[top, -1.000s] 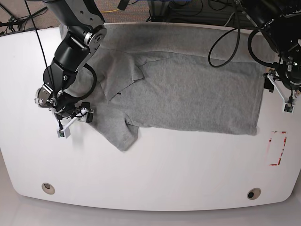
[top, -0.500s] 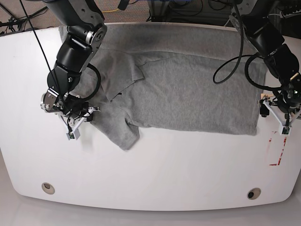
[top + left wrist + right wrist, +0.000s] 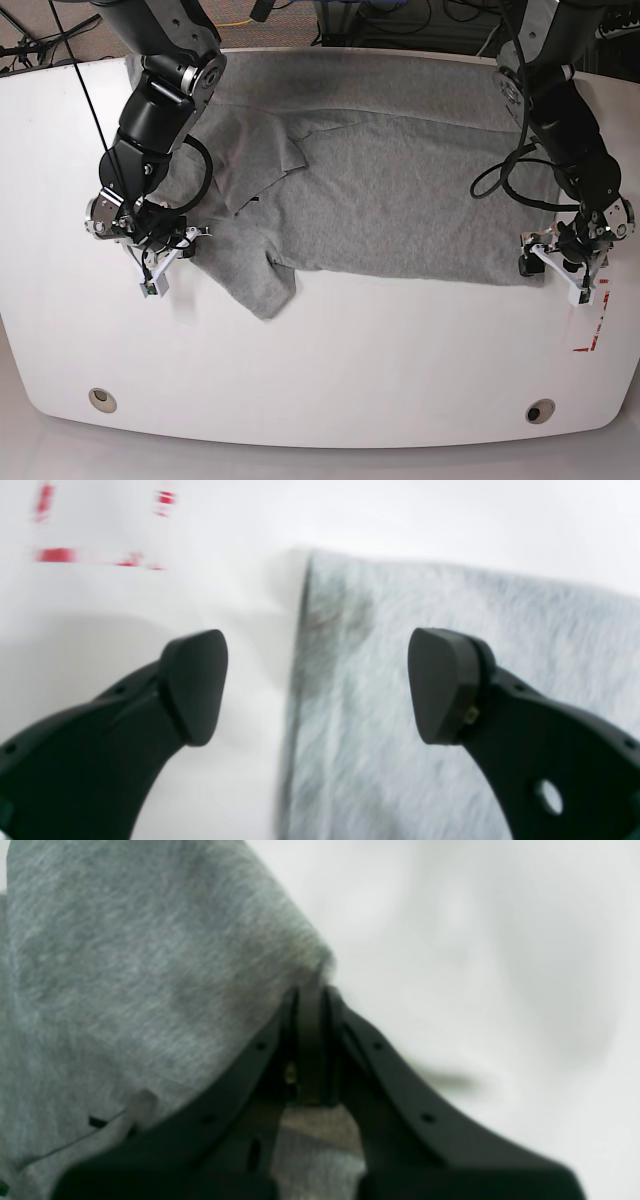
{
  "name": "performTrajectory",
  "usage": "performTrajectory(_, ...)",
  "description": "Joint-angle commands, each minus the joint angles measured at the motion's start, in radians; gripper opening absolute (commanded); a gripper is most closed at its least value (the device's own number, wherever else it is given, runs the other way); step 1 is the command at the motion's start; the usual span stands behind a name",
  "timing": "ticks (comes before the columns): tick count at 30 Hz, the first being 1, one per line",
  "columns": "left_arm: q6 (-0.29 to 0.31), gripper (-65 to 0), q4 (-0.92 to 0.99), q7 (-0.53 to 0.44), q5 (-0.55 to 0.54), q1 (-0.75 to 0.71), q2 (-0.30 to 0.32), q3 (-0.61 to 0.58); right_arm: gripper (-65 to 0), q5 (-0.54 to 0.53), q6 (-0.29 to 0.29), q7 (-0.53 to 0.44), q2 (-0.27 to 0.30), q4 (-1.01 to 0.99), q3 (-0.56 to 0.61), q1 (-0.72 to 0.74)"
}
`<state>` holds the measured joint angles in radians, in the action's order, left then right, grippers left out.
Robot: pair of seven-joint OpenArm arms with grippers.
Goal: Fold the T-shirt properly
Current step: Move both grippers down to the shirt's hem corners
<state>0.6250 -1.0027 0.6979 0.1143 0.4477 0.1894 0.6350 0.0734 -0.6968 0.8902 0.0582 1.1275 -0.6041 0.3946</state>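
The grey T-shirt (image 3: 400, 200) lies spread across the white table (image 3: 350, 360), its collar end toward the base view's left. My right gripper (image 3: 158, 268) is at the shirt's left edge. In the right wrist view that gripper (image 3: 310, 1000) is shut, its tips pinching a corner of the cloth (image 3: 125, 965). My left gripper (image 3: 560, 272) hangs at the shirt's lower right corner. It (image 3: 317, 685) stands open astride the hem: one finger over bare table, the other over the grey cloth (image 3: 500, 630).
Red tape marks (image 3: 592, 320) lie on the table just right of the left gripper, also seen blurred as red marks (image 3: 55, 555) in the left wrist view. Two round holes (image 3: 100, 398) (image 3: 540, 411) sit near the front edge. Cables hang behind the table.
The left arm has swung down along the shirt's right hem to its lower corner, gripper still open. The right gripper has shut at the shirt's left edge and barely moved since.
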Motion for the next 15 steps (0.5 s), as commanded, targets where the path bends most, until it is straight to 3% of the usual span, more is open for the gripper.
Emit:
performTrajectory(1,-0.001,-12.8,0.058,-0.045,-0.014,0.047,0.015,-0.002,-65.0,-0.008,-0.001,-0.006,0.007,0.016,0.002,0.023)
performTrajectory(9,-0.001,-12.8,0.204,-0.139,-0.011,0.098,0.019,-0.007,-65.0,-0.005,-0.001,-0.006,0.007,0.016,0.002,0.023)
performTrajectory(15,-0.006,-12.8,0.256,-0.177,-0.012,0.099,0.034,-0.096,-65.0,-0.008,-0.001,-0.006,0.012,0.018,0.002,0.023)
